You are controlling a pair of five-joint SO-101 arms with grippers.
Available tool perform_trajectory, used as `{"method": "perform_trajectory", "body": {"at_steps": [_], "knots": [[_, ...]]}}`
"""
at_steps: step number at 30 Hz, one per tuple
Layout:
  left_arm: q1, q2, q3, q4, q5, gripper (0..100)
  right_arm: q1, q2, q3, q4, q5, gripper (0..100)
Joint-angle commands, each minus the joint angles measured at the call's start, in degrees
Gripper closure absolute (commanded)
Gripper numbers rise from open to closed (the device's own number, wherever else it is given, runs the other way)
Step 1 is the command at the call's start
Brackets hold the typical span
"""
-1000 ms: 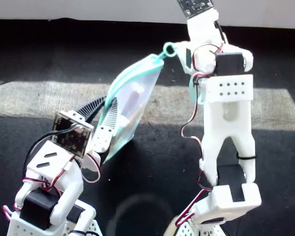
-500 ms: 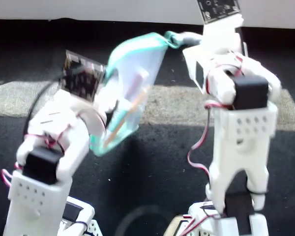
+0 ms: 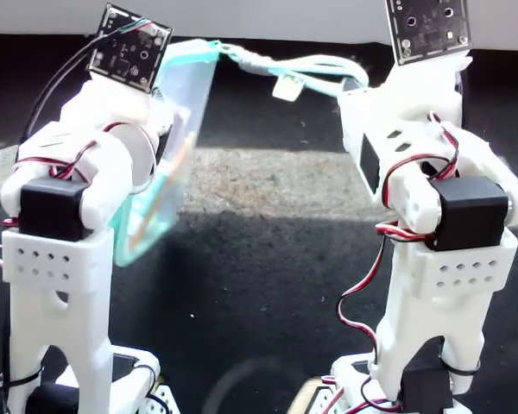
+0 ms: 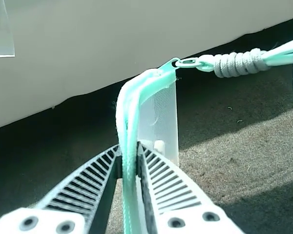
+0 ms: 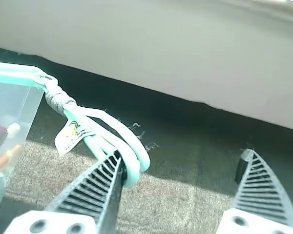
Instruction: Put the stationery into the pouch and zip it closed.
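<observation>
Left gripper [image 4: 132, 165] is clamping hard on the pouch [image 4: 158, 117], both fingers pinching the teal zip edge w/ the mesh body sticking out straight ahead of the jaws & hanging clear of the table [image 3: 268, 285]. Zip line is running lengthwise away from these jaws, ending at the zip pull [image 4: 185, 62] on the far corner, i.e. the end farthest from the left jaws & nearest the right arm. From the pull a cord [image 5: 119, 141] is stretching on along roughly that same axis toward the right gripper [image 5: 183, 155]. Those jaws are standing wide apart, not pinching anything: the cord's loop is just hooking round one finger on the side facing the gap, the other finger sitting well apart from it. A small tag [image 5: 71, 134] is dangling off the cord betw. the pull & that finger. Stationery [image 5: 2, 141] is showing through the clear wall, inside the pouch. Judging: zip is looking run to its end, though the stretch by the left jaws is too hidden to confirm; any further tug needs to be going along the zip axis, away from the left jaws.
</observation>
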Motion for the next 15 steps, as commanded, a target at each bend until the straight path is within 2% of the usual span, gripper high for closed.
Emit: {"method": "perform_trajectory", "body": {"at_steps": [1,4,7,15], "knots": [[-0.57,-0.22,-3.30,0.00,-0.62,99,-0.40,-0.40,-1.98,5.05,-0.70,67.3],[0.31,-0.22,-3.38,-0.35,-0.53,99,-4.44,0.48,-1.63,10.95,-1.05,67.3],[2.24,-0.22,-3.38,-0.26,-0.44,99,-9.01,1.01,1.36,12.09,-2.73,67.2],[5.76,-0.13,-3.12,0.00,-0.26,99,-19.56,1.36,10.59,1.71,-22.51,67.0]]}}
